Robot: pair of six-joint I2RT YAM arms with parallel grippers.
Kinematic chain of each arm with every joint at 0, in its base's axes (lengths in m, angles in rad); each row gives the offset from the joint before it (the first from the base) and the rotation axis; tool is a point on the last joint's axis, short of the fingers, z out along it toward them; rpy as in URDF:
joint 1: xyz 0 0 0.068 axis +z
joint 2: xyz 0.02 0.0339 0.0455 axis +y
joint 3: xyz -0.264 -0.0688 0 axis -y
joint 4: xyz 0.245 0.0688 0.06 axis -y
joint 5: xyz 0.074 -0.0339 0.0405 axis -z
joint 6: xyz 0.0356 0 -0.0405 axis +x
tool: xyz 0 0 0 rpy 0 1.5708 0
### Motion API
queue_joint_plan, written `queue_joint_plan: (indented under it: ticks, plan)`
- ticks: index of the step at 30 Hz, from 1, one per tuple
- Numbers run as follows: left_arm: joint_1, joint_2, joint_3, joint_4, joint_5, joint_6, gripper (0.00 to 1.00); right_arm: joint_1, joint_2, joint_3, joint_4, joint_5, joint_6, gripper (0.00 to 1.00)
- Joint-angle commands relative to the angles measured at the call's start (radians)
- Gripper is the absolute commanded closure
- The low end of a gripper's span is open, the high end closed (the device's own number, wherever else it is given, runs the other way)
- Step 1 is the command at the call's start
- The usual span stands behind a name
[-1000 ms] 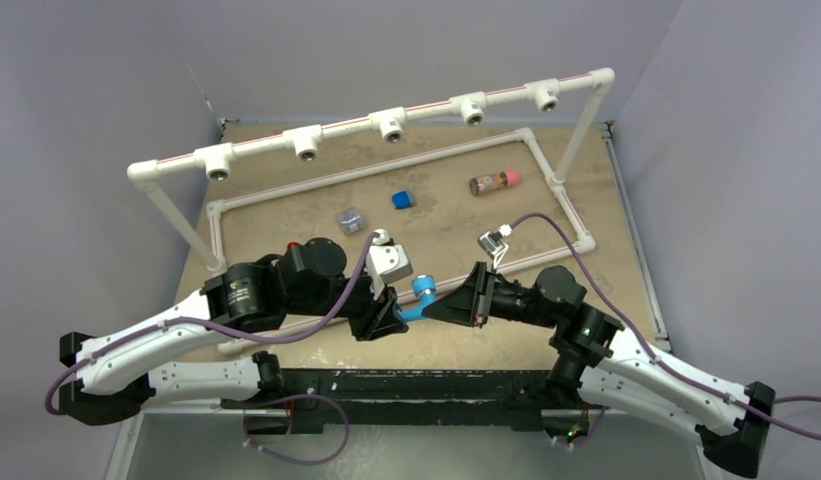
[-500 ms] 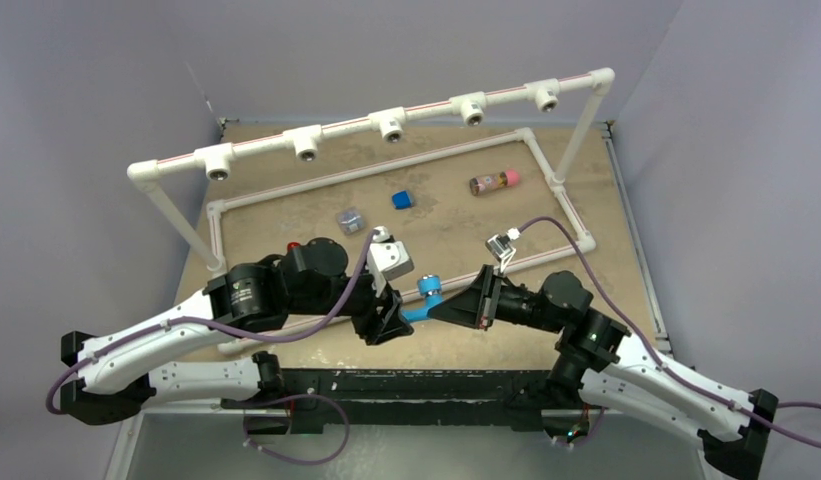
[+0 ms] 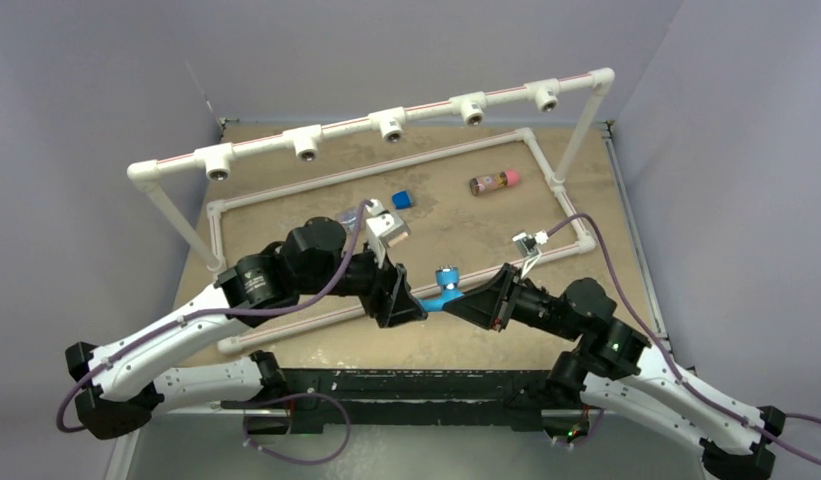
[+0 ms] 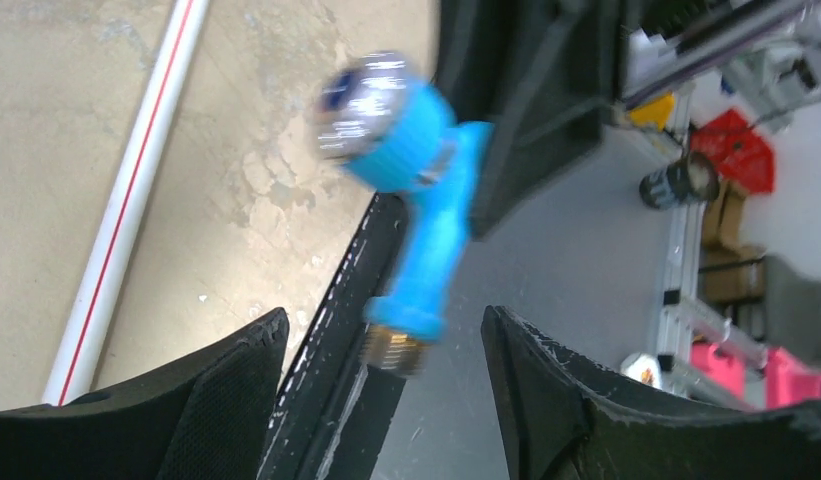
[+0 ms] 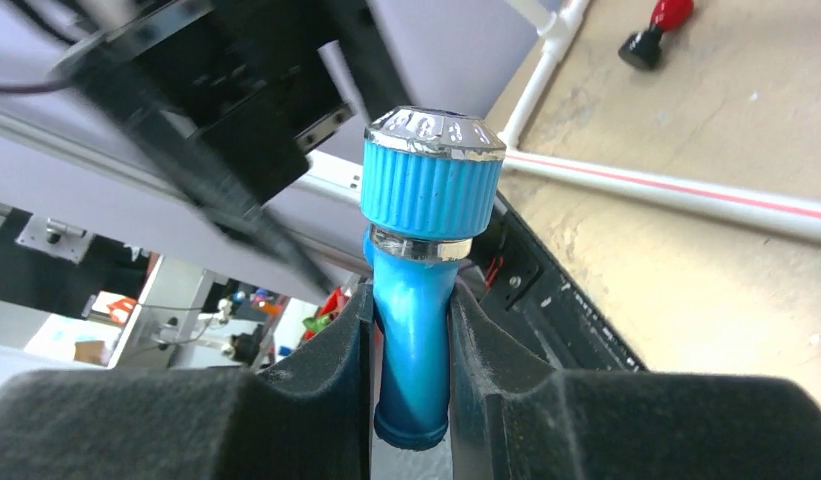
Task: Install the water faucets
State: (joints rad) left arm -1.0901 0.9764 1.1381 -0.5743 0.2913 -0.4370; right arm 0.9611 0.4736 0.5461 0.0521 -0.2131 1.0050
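A light-blue water faucet (image 3: 444, 291) with a ribbed knob and a brass threaded end hangs in the air over the table's near edge, between my two grippers. My right gripper (image 3: 474, 298) is shut on its spout; in the right wrist view the water faucet (image 5: 426, 190) stands knob-up between the pads of the right gripper (image 5: 411, 310). My left gripper (image 3: 406, 305) is open. In the left wrist view the water faucet (image 4: 426, 210) has its brass end between the spread jaws of the left gripper (image 4: 384, 330), touching neither.
A white pipe rack (image 3: 391, 125) with several open sockets spans the back, above a white pipe frame (image 3: 576, 235) lying on the table. A dark-blue cube (image 3: 402, 199) and a brown cylinder with a pink cap (image 3: 494, 181) lie inside the frame.
My left gripper has opened and let go of the faucet. Both arms have shifted right and a little farther over the table, the right gripper keeping the faucet.
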Motion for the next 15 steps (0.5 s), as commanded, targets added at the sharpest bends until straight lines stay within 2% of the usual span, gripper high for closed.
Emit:
queue_joint_plan:
  ticks: [1, 7, 11, 15]
  plan:
    - [0.162, -0.014, -0.065, 0.168, 0.241, -0.146, 0.3, -0.003, -0.066, 0.061, 0.035, 0.033, -0.173, 1.0]
    - [0.2, 0.0, -0.135, 0.41, 0.404, -0.334, 0.29, -0.002, -0.129, 0.082, 0.063, 0.071, -0.226, 1.0]
    - [0.202, -0.003, -0.19, 0.59, 0.446, -0.464, 0.28, -0.002, -0.139, 0.103, 0.091, 0.085, -0.212, 1.0]
    - [0.203, 0.008, -0.205, 0.661, 0.437, -0.531, 0.28, -0.002, -0.111, 0.129, 0.108, 0.075, -0.207, 1.0]
